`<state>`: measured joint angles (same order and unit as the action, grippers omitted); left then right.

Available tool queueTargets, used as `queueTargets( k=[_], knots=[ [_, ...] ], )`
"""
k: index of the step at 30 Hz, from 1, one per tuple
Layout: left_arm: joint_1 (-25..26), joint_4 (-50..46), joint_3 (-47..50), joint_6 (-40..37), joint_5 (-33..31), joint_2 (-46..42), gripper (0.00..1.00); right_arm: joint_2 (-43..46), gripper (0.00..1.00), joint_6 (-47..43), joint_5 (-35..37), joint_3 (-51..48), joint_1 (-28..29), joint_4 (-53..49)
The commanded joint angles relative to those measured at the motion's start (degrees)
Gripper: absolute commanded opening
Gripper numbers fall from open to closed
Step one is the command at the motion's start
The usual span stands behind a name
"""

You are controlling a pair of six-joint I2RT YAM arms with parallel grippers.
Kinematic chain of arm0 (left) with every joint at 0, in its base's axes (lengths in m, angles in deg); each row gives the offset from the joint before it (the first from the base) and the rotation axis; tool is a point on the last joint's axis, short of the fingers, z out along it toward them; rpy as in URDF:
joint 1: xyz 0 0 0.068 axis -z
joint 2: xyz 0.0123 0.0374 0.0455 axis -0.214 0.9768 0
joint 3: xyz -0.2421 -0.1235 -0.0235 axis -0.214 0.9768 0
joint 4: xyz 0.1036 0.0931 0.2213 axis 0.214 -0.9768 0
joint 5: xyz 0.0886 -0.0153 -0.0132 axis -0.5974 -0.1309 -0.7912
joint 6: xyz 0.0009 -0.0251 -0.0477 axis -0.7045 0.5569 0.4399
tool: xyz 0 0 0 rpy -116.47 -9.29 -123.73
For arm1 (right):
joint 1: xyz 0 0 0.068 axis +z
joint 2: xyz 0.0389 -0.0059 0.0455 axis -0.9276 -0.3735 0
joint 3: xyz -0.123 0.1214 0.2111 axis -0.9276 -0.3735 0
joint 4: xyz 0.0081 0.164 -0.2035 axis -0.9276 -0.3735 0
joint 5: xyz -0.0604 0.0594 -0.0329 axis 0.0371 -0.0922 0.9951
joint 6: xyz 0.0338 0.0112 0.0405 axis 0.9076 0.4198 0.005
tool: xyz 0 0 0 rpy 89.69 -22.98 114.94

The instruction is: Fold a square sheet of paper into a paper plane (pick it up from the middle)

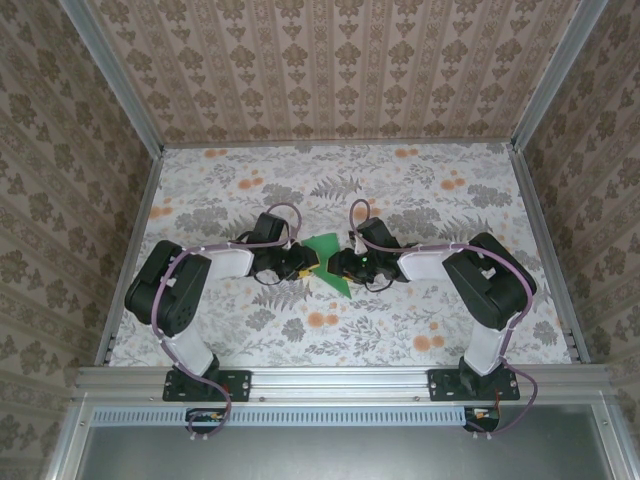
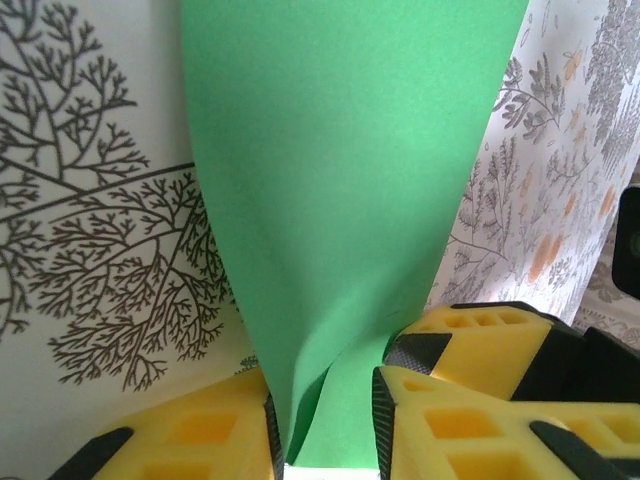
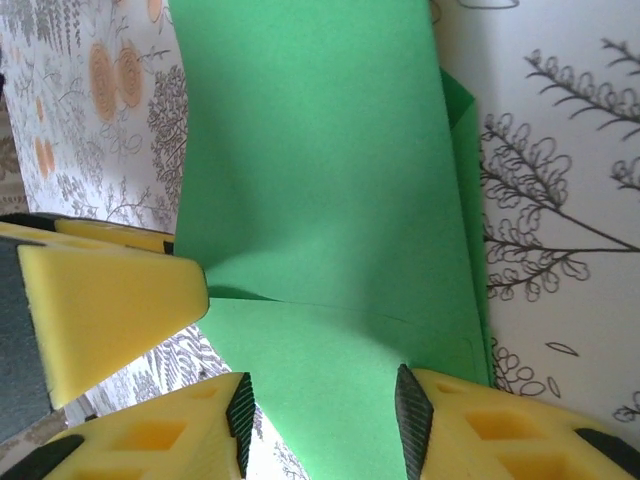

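**A:** Where is the square sheet of paper [image 1: 324, 248]?

**B:** About the middle of the worktop [image 1: 420, 320], well away from every edge. It is not lying flat: a bright flap stands up on the side of the far edge, and a darker part slopes towards the near edge.

**A:** Any folds?

**B:** From the right wrist, a crease runs across the green, and a second layer shows along one side. From the left wrist, the paper narrows into a pleat down by the fingers.

**A:** The left gripper [image 2: 325, 440]?

**B:** It sits at the sheet's left side. Its yellow fingers [image 2: 200, 430] stand fairly close, with the pleat bunched between them. The pleat lies against one pad, but there is a slit of space beside it, so I cannot tell whether it truly pinches the paper.

**A:** And the right gripper [image 3: 322, 425]?

**B:** At the sheet's right side, nearly tip to tip with the other. Its jaws are about half open, and the sheet lies across the gap between the pads. Another yellow finger [image 3: 100, 310] pokes in from the side of that view, with its tip at the crease.

**A:** And around them?

**B:** The left arm [image 1: 175, 290] and the right arm [image 1: 490, 280] bend inward from a metal rail [image 1: 340, 380] at the near edge. The worktop has a flower-and-fern print, and patterned walls [image 1: 330, 70] stand along its other three edges.
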<state>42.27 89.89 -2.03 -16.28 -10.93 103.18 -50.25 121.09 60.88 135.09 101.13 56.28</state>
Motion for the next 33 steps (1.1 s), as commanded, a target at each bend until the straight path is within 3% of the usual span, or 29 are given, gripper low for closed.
queueTargets(
  k=[1, 6, 12, 20, 33],
  knots=[
    [-0.3, 0.9, 0.6, 0.3, 1.2, -0.4, 0.23, 1.0, 0.51, -6.4, 2.3, 0.3, -0.5, -5.3],
    [-0.1, -0.3, -0.2, 0.4, 1.2, -1.3, 0.07, 4.5, 0.56, -15.6, 8.4, 1.8, 0.7, -9.8],
    [1.6, -2.6, -2.8, 1.2, 0.3, -2.2, 0.06, 13.4, 0.59, -22.6, 32.0, -4.4, 6.6, -7.3],
    [2.4, -4.9, -5.3, 3.0, -1.2, -2.5, 0.03, 17.3, 0.64, -31.1, 40.7, -7.1, 14.6, -4.4],
    [2.6, -4.9, -5.5, 5.6, -1.0, -4.5, 0.02, 6.2, 0.63, -36.5, 54.0, -1.4, 22.4, -1.8]
  ],
)
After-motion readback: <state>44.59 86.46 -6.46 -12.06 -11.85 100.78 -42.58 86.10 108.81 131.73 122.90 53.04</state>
